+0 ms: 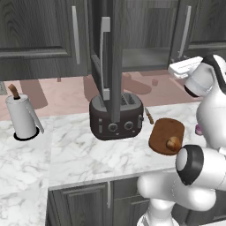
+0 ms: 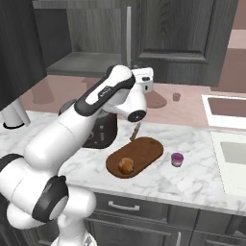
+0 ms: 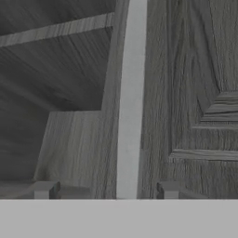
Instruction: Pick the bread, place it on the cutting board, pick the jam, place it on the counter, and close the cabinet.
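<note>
Two finger tips of the gripper point(image 3: 106, 190) stand apart at the bottom of the hand view, w/ nothing between them but the silver bar handle point(image 3: 131, 93) of the cabinet point(image 3: 195, 83) door running up the gap. Jaws spread, holding nothing. Judgement: hand is at the handle of the right door, already shut; the last step is to shut the left door.

Right base view: gripper sits high, close in front of the upper cabinet, arm raised over the counter point(image 2: 202, 178). To its left the cabinet interior w/ a bare shelf point(image 2: 81, 62) is exposed, so one door is open. Left base view: an open door point(image 1: 106, 53) juts out edge-on toward the cam, above the toaster point(image 1: 117, 115).

Task items, status:
- bread point(image 2: 126, 166) rests on the cutting board point(image 2: 144, 151), near its front end. Step looks done.
- jam point(image 2: 177, 159) stands upright on the counter just beside the board, not touching. Step looks done.
- cabinet not yet shut; remaining step.

Surroundings: paper towel roll point(image 1: 22, 115) on its stand, well left of the toaster. Sink point(image 2: 230, 153) at right, well apart from the jam.

Obstructions: toaster stands under the open door but below its lower edge, so probably no clash. Arm's elbow is low in front of the counter, not over toaster or board.
</note>
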Tool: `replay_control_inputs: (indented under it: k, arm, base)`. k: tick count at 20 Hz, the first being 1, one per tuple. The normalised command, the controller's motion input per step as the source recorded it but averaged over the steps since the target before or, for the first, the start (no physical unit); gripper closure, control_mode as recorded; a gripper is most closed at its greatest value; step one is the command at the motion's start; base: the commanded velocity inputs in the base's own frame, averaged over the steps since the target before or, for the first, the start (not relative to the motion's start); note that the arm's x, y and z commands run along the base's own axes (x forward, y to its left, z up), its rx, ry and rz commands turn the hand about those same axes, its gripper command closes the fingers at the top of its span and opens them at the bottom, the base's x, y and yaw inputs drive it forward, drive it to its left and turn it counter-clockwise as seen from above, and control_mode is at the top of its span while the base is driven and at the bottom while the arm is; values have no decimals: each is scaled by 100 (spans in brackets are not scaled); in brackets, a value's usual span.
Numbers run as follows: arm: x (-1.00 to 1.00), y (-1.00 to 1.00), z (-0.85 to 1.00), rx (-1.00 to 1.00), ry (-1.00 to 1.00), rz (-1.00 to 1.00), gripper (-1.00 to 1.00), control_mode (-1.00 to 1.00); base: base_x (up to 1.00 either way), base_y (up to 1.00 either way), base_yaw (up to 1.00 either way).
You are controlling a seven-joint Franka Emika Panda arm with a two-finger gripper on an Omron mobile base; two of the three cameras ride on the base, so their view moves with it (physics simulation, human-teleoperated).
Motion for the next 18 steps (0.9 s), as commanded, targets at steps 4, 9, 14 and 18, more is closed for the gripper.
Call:
replay_control_inputs:
  k: [4,9,14,18]
  arm:
    - [-27,0,0,0,-1,0,-100,-100]
    - [-42,0,0,0,-2,0,-100,-100]
    - [-52,0,2,0,-1,0,-100,-100]
    - [-76,1,7,0,0,0,-100,-100]
  base:
    - [0,0,0]
    - [0,0,0]
    - [0,0,0]
    - [0,0,0]
